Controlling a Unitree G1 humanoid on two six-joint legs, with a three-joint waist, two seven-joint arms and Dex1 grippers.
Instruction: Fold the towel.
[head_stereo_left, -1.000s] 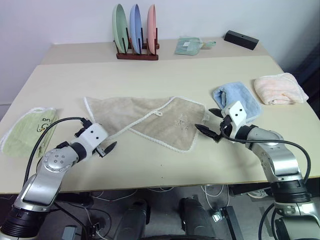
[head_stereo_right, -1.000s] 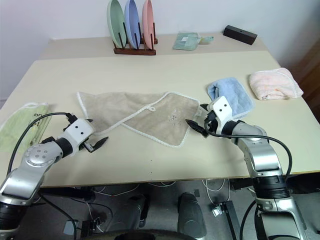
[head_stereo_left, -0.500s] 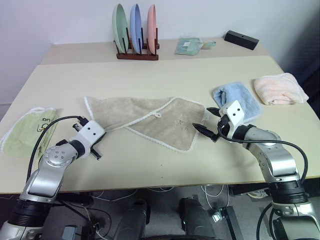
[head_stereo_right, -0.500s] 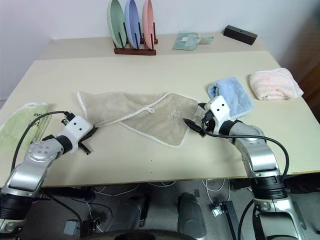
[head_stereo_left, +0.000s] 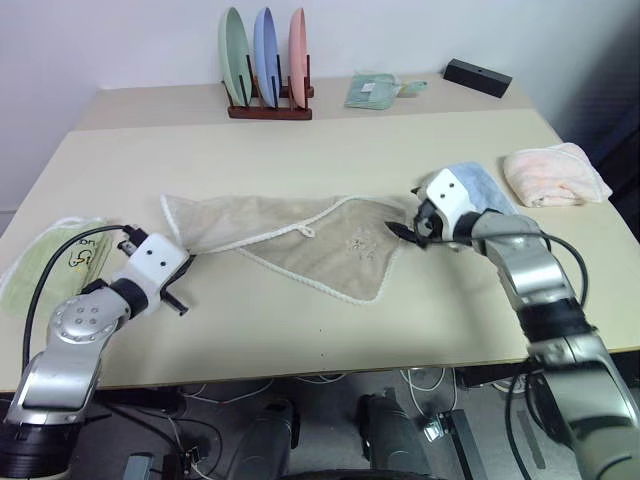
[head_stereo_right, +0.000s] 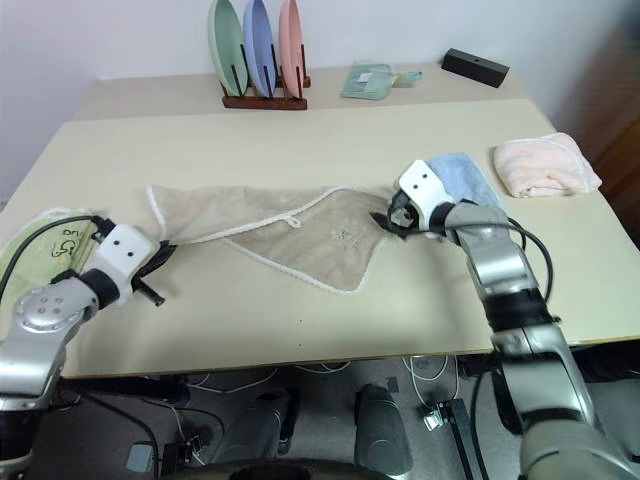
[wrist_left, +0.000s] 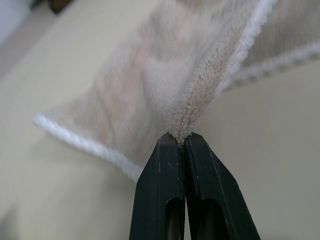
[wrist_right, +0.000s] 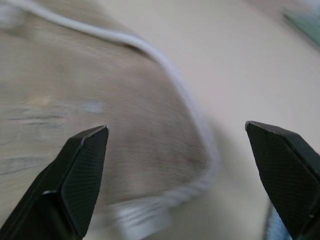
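- The towel (head_stereo_left: 300, 245) lies across the middle of the table (head_stereo_left: 300, 150), spread from left to right and partly doubled over itself, with a white-edged flap crossing its middle and a pointed corner hanging toward the near edge.
- The left gripper (head_stereo_left: 184, 281) sits at the towel's near-left end, its two fingers pressed tight together on a pinch of the cloth; the left wrist view shows a ridge of terry squeezed between the tips. Judging by that hold, this end is being gripped so it can be carried over for a fold.
- The right gripper (head_stereo_left: 412, 228) is at the towel's right corner with its fingers spread wide and nothing between them; the right wrist view shows the white-stitched corner lying in the gap. It seems placed to take this corner, so both ends can move together.
- A folded light-blue towel (head_stereo_left: 475, 188) lies just behind the right gripper, partly hidden by it, and a folded pink towel (head_stereo_left: 555, 175) sits farther right. The blue one is close enough to be nudged.
- A green cloth (head_stereo_left: 35, 270) lies at the near-left edge, just beside the left arm.
- At the far side stand a plate rack (head_stereo_left: 265, 70), a small green dustpan (head_stereo_left: 375, 90) and a black box (head_stereo_left: 477, 76), all well apart from the towel.
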